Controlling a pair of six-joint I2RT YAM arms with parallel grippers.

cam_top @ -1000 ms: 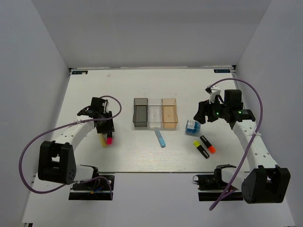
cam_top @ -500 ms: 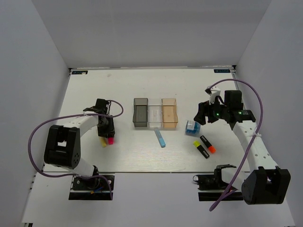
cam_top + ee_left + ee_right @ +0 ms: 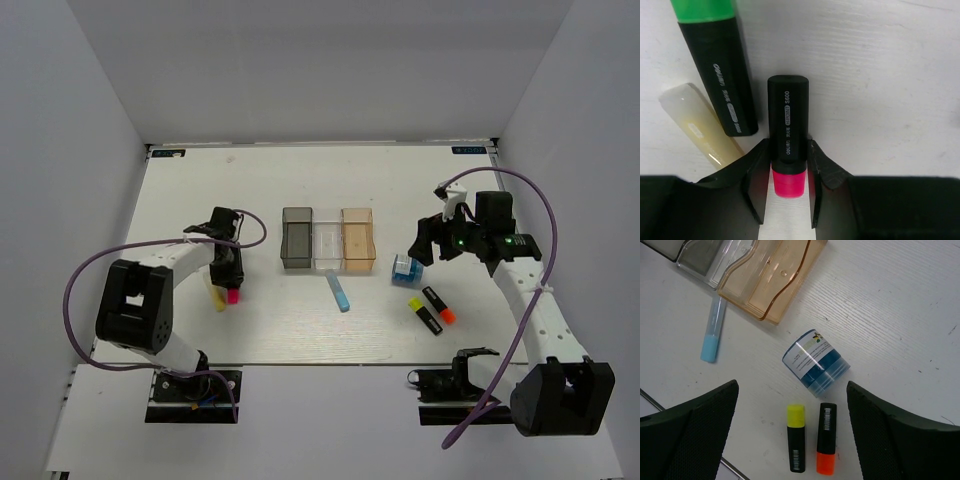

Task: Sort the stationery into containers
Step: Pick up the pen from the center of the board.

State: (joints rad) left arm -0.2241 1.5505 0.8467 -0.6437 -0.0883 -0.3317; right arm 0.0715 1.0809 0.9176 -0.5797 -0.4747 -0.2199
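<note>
My left gripper (image 3: 788, 150) is down at the table, its jaws shut on the black body of a pink-ended highlighter (image 3: 787, 125) that lies flat; it also shows in the top view (image 3: 232, 296). A green-ended highlighter (image 3: 720, 75) and a pale yellow stick (image 3: 700, 125) lie just to its left. The dark grey (image 3: 297, 240), clear (image 3: 328, 240) and orange-tan (image 3: 358, 240) bins stand in a row mid-table. My right gripper (image 3: 791, 387) is wide open and empty, above a small blue jar (image 3: 815, 362), a yellow highlighter (image 3: 796, 437) and an orange highlighter (image 3: 826, 445).
A light blue stick (image 3: 339, 292) lies just in front of the clear bin, also seen in the right wrist view (image 3: 712, 330). The table's front edge runs close in front of the highlighters on the right. White walls enclose the table.
My left arm has swung its elbow in and the gripper has moved slightly right and down onto the pink highlighter. The right arm has barely moved.
</note>
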